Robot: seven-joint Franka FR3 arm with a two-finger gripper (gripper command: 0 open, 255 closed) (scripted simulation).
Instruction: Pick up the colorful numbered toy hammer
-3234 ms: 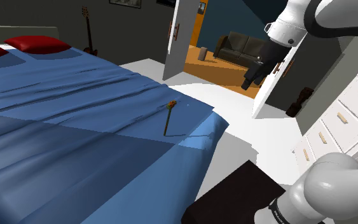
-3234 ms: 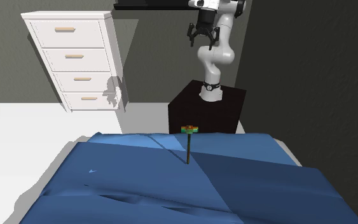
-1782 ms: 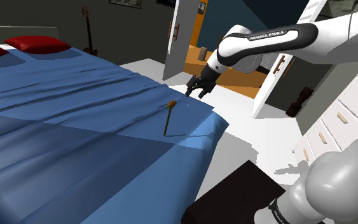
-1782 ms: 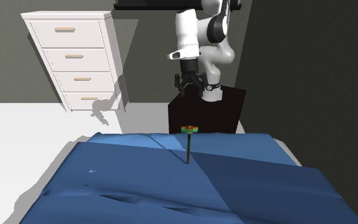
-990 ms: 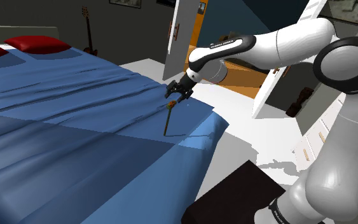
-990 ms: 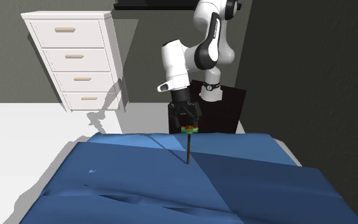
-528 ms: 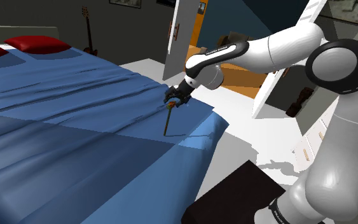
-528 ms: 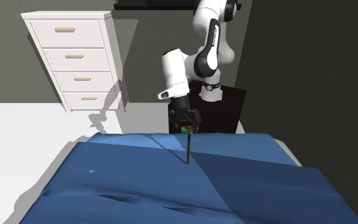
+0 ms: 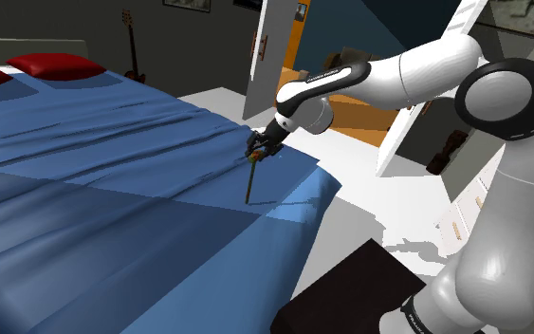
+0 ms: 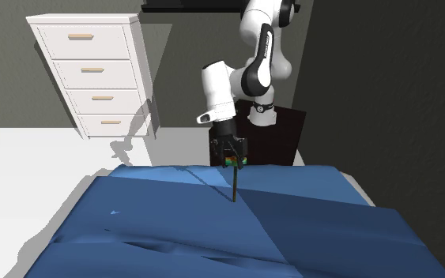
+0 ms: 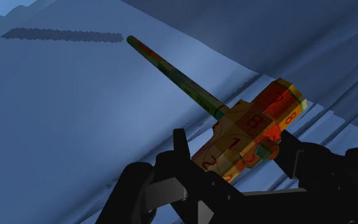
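Toy hammer (image 11: 254, 130): orange-yellow head with red numerals, handle mottled green and red. It stands near the edge of the blue bed (image 9: 113, 190), long axis roughly vertical, head up, handle tip on the cover. The gripper (image 10: 230, 159) is around the head; I cannot tell whether it is clamped.

This is a bedroom in a home. A wide bed (image 9: 113, 190) under a rumpled blue cover takes up most of the shoulder view, with red pillows (image 9: 56, 64) at its head. A guitar (image 9: 132, 43) leans on the dark wall behind it, below a framed picture (image 9: 187, 5). A white dresser (image 10: 102, 75) with four drawers stands against the wall. An open white door (image 9: 269, 57) leads to an orange-floored room with a dark sofa (image 9: 355, 71).
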